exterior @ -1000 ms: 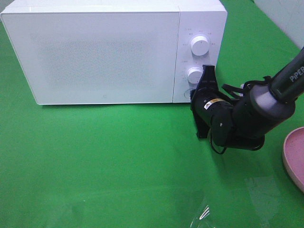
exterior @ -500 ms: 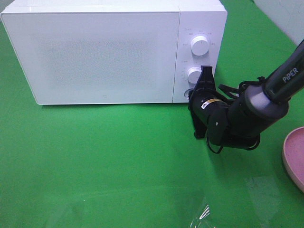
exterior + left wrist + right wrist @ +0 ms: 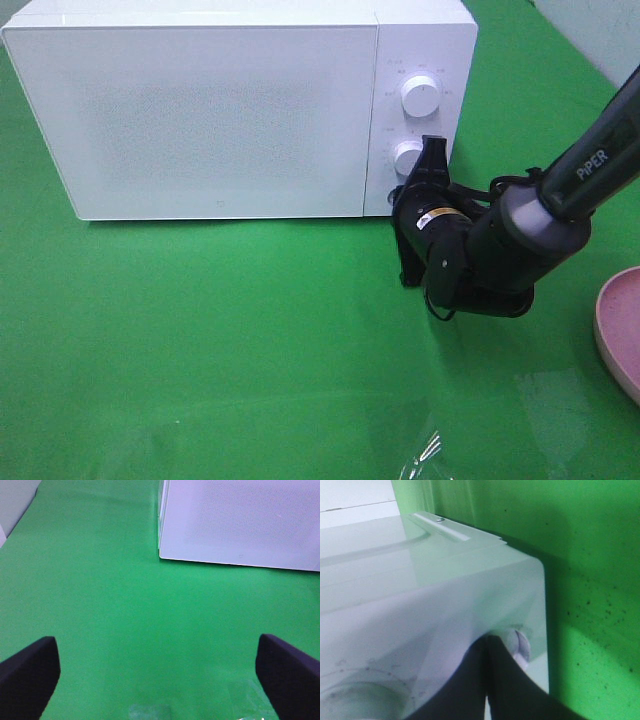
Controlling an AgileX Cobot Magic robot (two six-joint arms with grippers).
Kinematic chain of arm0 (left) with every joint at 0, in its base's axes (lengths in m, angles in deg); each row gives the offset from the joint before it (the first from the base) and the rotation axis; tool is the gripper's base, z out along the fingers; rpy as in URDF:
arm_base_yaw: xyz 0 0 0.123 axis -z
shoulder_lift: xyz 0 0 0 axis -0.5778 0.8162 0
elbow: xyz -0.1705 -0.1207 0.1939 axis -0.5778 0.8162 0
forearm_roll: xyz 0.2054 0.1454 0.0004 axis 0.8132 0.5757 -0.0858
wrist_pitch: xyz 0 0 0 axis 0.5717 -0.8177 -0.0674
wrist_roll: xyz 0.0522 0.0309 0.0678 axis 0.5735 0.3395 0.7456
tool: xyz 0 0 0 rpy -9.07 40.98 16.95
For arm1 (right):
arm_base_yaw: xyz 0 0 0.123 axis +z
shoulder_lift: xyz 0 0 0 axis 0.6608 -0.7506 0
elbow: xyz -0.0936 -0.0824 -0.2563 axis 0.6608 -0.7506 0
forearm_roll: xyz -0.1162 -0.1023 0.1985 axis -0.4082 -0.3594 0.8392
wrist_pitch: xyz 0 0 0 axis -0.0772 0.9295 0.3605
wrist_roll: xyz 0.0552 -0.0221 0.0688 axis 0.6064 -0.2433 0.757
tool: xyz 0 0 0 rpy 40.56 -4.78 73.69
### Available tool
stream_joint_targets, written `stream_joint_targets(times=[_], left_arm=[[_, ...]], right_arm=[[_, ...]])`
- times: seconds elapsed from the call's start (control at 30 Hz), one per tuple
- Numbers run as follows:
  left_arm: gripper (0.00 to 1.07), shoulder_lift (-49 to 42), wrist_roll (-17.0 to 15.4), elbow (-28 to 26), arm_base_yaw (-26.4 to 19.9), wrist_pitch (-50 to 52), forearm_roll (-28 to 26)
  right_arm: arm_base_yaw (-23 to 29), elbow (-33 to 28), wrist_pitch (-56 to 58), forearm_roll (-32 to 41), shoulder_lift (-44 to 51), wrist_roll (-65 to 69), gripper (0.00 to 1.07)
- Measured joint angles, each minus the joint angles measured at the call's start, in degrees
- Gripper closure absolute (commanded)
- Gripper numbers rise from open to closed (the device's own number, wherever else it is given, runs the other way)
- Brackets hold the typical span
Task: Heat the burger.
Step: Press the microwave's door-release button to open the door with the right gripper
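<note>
Pressing right up to the control panel of the microwave (image 3: 220, 110), the right fingers (image 3: 492, 680) are pinched fully closed with nothing between them. Their tips sit at the small round button (image 3: 518, 646) near the panel's bottom corner, though I can't tell if they actually touch it.

The burger doesn't show in any view. The microwave door is closed and frosted, so I can't say where the burger sits or which way it faces.

Quick count:
- One microwave, with two white knobs: the upper knob (image 3: 421, 96) and the lower knob (image 3: 408, 157).
- One pink plate (image 3: 620, 330), cut off at the right edge of the green bench (image 3: 200, 330) and well apart from the microwave.
- One scrap of clear plastic (image 3: 425, 455) at the front edge.

The left fingers (image 3: 30, 677) are spread wide and holding nothing, hanging over bare bench in front of the microwave's left corner.
</note>
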Motion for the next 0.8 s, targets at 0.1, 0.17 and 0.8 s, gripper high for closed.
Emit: stream_joint_targets(times=[0.1,0.17,0.8], left_arm=[[0.08,0.0,0.0,0.0,0.0,0.0,0.0],[0.08,0.0,0.0,0.0,0.0,0.0,0.0],[0.08,0.0,0.0,0.0,0.0,0.1,0.0]], right_arm=[[-0.1,1.1,0.9,0.9,-0.7,-0.8,1.07],[0.0,1.4,0.9,1.1,-0.9,-1.1,1.07],[0.5,2.1,0.9,3.0,-1.3,-2.5,1.07]])
